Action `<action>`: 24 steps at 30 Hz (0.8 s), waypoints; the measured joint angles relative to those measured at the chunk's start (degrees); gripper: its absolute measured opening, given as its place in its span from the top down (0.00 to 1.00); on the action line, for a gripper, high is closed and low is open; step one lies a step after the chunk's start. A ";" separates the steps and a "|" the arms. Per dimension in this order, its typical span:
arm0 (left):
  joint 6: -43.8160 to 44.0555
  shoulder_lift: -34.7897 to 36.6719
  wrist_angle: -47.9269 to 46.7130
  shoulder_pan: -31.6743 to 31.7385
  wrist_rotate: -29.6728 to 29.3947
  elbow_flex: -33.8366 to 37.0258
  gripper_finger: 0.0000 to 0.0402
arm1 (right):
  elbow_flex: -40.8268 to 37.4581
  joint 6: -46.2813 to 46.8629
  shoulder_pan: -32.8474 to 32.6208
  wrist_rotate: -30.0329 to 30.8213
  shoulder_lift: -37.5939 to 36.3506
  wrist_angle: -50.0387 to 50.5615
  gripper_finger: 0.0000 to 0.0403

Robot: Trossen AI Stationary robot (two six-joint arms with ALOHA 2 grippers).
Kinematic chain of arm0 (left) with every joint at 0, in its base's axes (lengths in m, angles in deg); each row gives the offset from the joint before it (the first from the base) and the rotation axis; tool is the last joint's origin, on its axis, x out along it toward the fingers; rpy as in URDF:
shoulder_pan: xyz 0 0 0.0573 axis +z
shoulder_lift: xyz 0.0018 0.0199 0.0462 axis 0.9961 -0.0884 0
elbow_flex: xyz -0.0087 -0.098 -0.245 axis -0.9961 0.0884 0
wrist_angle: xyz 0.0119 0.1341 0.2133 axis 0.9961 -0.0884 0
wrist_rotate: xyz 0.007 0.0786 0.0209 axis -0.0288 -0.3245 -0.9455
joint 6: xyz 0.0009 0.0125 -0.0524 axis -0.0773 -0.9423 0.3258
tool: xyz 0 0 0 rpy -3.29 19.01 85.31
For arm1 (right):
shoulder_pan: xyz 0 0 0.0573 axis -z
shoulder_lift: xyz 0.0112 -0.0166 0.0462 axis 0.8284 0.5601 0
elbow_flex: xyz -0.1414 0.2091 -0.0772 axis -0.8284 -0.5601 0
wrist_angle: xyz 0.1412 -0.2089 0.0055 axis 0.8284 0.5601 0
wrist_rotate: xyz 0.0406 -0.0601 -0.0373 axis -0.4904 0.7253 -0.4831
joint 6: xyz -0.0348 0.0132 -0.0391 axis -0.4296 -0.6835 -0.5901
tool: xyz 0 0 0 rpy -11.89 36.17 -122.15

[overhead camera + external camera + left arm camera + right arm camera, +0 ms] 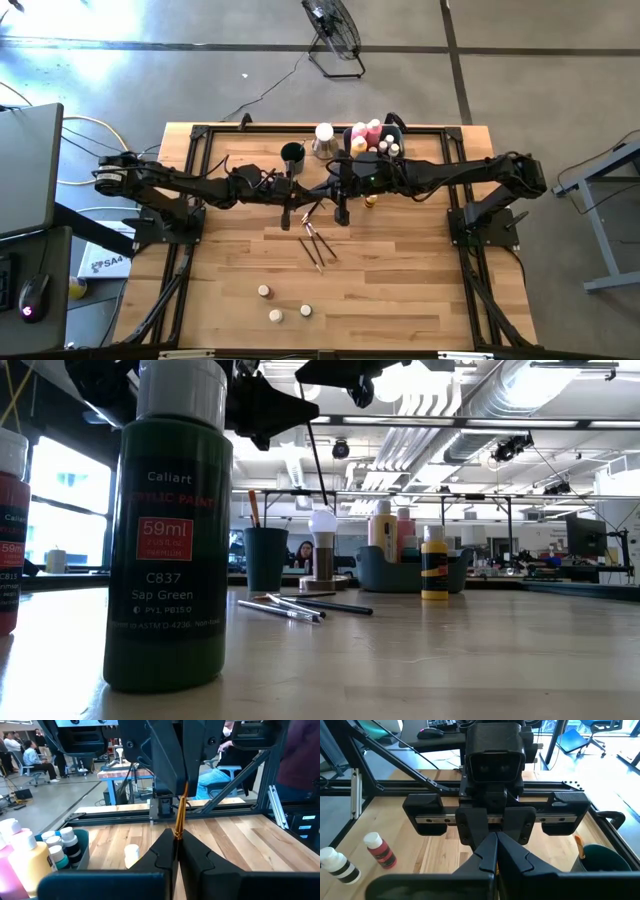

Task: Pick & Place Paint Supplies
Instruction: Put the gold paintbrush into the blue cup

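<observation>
My left gripper is closed on a thin brush: in my left wrist view its orange bristle end stands up from between my pinched fingers, the handle hanging below, so the brush's long axis lies across my own reach rather than along it. From above, my left gripper hangs over the middle of the table, and my right gripper hangs just beside it, facing it, fingers still shut on the upper end of the same brush. What the next move turns on, as I judge it, is where the brush has to go from here: the dark cup stands toward the far edge, near my left gripper and on its own side, while the grey-blue bin with its bottles sits further along toward the right arm. So my left arm is the nearer one to the cup, and the brush already hangs roughly upright, ready for lowering in. Other brushes lie loose on the wood just on the near side of both grippers, slanted and partly crossing, and three small pots stand well apart near the front edge.
</observation>
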 joint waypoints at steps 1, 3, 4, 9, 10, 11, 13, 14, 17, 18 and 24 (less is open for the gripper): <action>0.00 0.02 -0.06 0.00 -0.02 0.00 0.98 | 0.00 0.00 0.00 0.11 0.00 -0.09 0.99; 0.02 0.02 -0.30 0.00 -0.16 0.00 0.98 | 0.00 0.14 -0.04 0.34 0.02 -0.61 0.99; 0.03 0.02 -0.54 0.00 -0.21 0.00 0.98 | 0.00 0.04 -0.04 0.08 0.02 -0.85 0.99; 0.13 0.02 -0.66 0.02 -0.28 0.00 0.98 | 0.00 0.00 -0.07 -0.56 -0.26 -0.46 0.92; 0.13 0.02 -0.68 0.02 -0.28 0.00 0.98 | 0.00 0.00 -0.06 -0.55 -0.38 -0.49 0.89; 0.08 0.02 -0.72 0.02 -0.28 0.00 0.98 | 0.00 0.00 -0.05 -0.57 -0.47 -0.64 0.85; -0.39 0.05 -1.10 0.02 -0.90 0.00 0.98 | -0.02 0.15 -0.07 -0.55 -1.32 0.55 0.78; -0.70 0.19 -1.51 0.02 -1.47 0.00 0.98 | -0.04 0.37 -0.05 -0.42 -1.65 1.30 0.75; -2.96 1.77 -3.81 0.07 -4.23 0.07 0.98 | -0.06 1.86 -0.04 -0.05 -4.08 4.98 0.67; -3.82 2.49 -4.56 0.07 -5.61 0.04 0.98 | -0.09 2.57 -0.04 0.06 -4.89 6.16 0.65; -6.76 9.64 -11.86 3.66 -9.19 0.12 0.98 | -0.02 5.13 -0.04 0.14 -11.12 13.98 0.62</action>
